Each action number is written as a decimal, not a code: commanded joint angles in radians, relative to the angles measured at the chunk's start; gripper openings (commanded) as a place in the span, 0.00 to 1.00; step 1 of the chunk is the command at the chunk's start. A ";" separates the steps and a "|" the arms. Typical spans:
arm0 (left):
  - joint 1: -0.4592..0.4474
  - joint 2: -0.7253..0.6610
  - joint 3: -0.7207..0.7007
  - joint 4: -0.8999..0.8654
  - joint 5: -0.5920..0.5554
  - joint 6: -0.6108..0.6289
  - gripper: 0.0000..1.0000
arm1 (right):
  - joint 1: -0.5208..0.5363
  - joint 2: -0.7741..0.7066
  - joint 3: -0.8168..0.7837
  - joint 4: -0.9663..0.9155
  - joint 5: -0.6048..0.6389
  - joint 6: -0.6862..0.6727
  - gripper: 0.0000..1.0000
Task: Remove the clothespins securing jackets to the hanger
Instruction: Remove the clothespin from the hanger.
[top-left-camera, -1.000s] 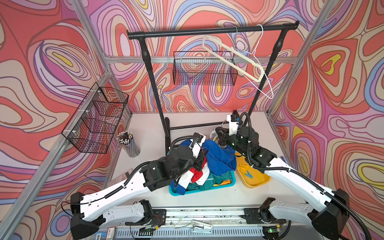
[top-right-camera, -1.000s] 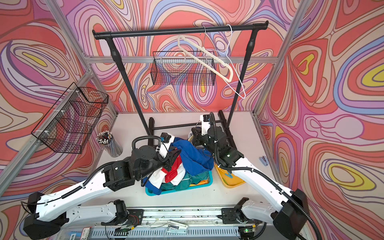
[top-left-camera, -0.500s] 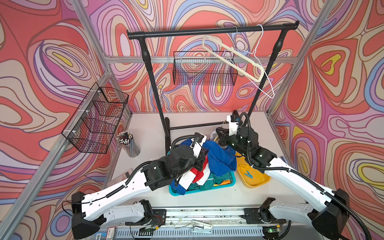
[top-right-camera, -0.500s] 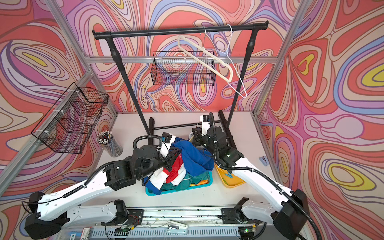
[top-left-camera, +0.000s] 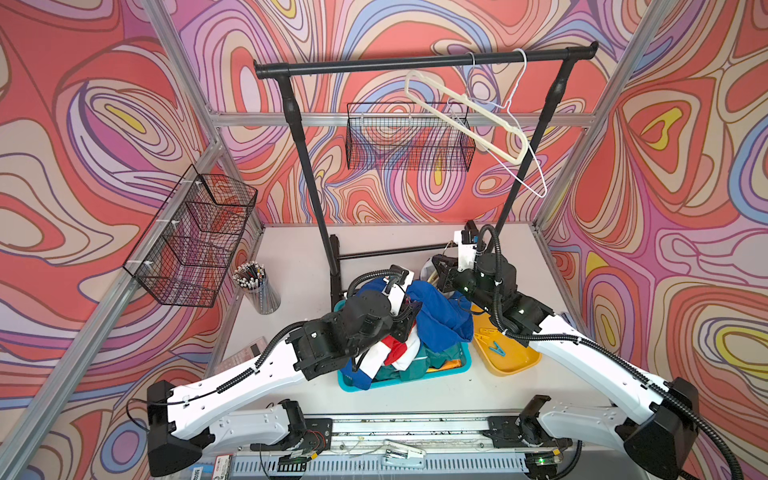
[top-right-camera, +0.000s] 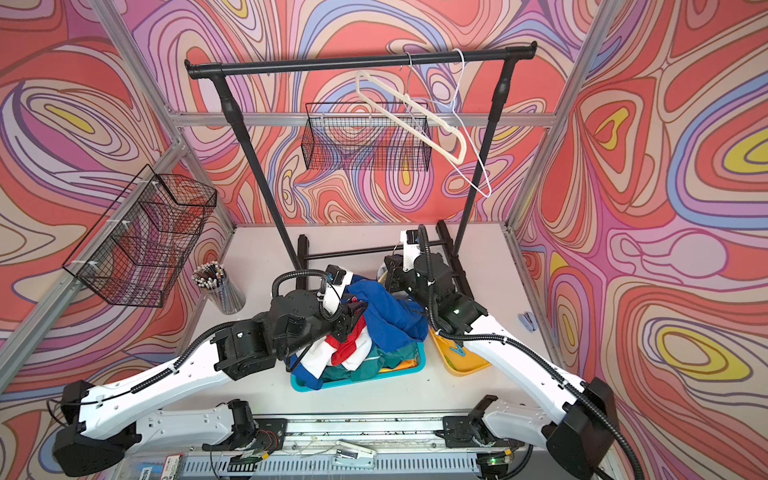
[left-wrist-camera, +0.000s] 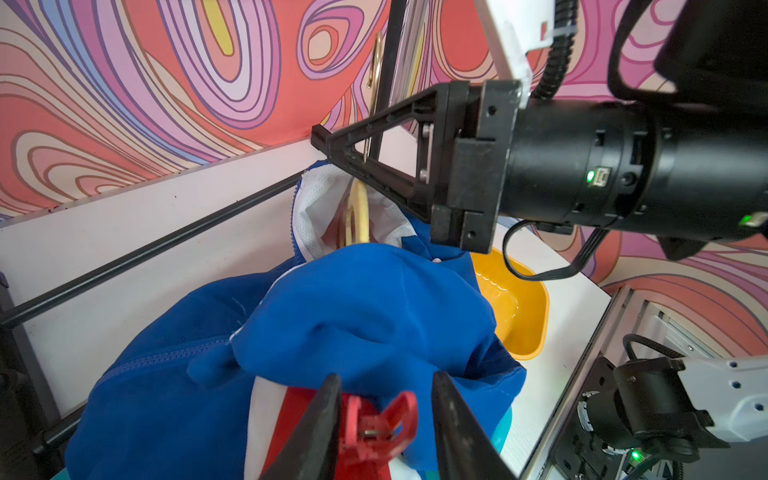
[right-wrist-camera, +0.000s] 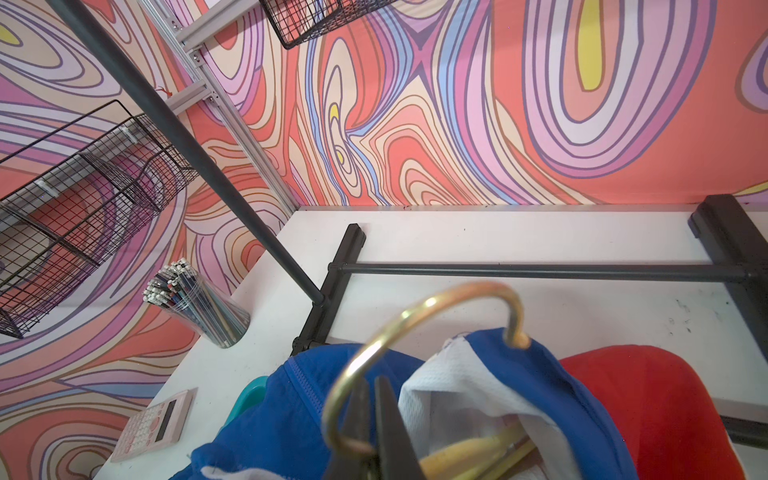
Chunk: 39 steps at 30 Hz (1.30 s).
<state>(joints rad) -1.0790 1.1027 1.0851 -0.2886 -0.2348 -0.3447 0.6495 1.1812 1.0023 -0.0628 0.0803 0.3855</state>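
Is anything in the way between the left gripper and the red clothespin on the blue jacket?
Nothing visible does. The red clothespin sits between the left gripper's open fingers, clipped to the blue jacket.

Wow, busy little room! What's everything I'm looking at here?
rack: 1, black, back of table
hangers: 2, cream and white, on rack rail
baskets: 2, black wire, left and back walls
pencil cup: 1, clear, table's left
calculator: 1, pink, near pencil cup
bin: 1, teal, table centre
jackets: count unclear, blue-red-white over teal, heaped in bin
hook: 1, brass, above blue jacket's collar
tray: 1, yellow, right of bin
clothespins: several seen; red on jackets, blue and yellow in tray
table: 1, white
left gripper: 1, black, open around red clothespin
right gripper: 1, black, shut on hook
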 joint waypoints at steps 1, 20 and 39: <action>0.004 0.009 0.014 -0.009 -0.001 -0.015 0.34 | 0.006 -0.012 0.023 -0.015 0.018 -0.006 0.00; 0.004 -0.022 0.031 -0.005 -0.012 0.020 0.07 | 0.009 -0.005 0.023 -0.027 0.036 -0.015 0.00; -0.328 -0.005 0.036 0.168 -0.238 0.224 0.00 | 0.009 0.050 0.041 -0.031 0.056 -0.015 0.00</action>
<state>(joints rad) -1.3376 1.0630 1.1587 -0.2398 -0.3828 -0.1947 0.6518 1.2125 1.0233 -0.0753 0.1165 0.3786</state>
